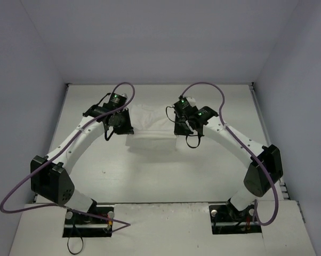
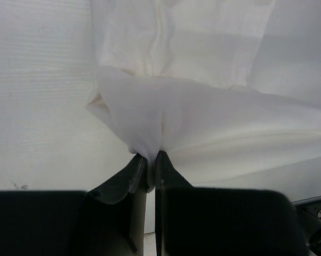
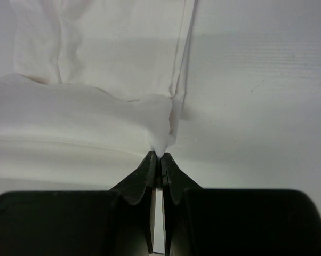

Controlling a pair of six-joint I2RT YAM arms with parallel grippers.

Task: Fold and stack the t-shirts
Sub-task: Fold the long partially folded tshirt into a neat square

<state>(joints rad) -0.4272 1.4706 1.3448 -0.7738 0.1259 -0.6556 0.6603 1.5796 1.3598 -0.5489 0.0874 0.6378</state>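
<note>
White cotton, the t-shirt [image 1: 150,127] lies on the table [image 1: 160,176] toward 12 o'clock. At its 9 o'clock edge the left gripper [image 2: 151,158] and at 3 o'clock the right gripper [image 3: 160,156] each pinch cloth tightly, probably to carry one fold evenly.

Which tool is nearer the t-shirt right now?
Neither, it's a tie: the left tool pinches the t-shirt at its left edge, the right tool at its right edge.

T-shirt [image 1: 150,127]: plain white, creamier in the folds. Desk [image 1: 166,170]: white, with a faint ribbed texture. Left claw [image 2: 152,159] and right claw [image 3: 160,158]: black. Arms [image 1: 78,136]: white links, black joints, small green lights. Cables [image 1: 203,83]: purple.
</note>
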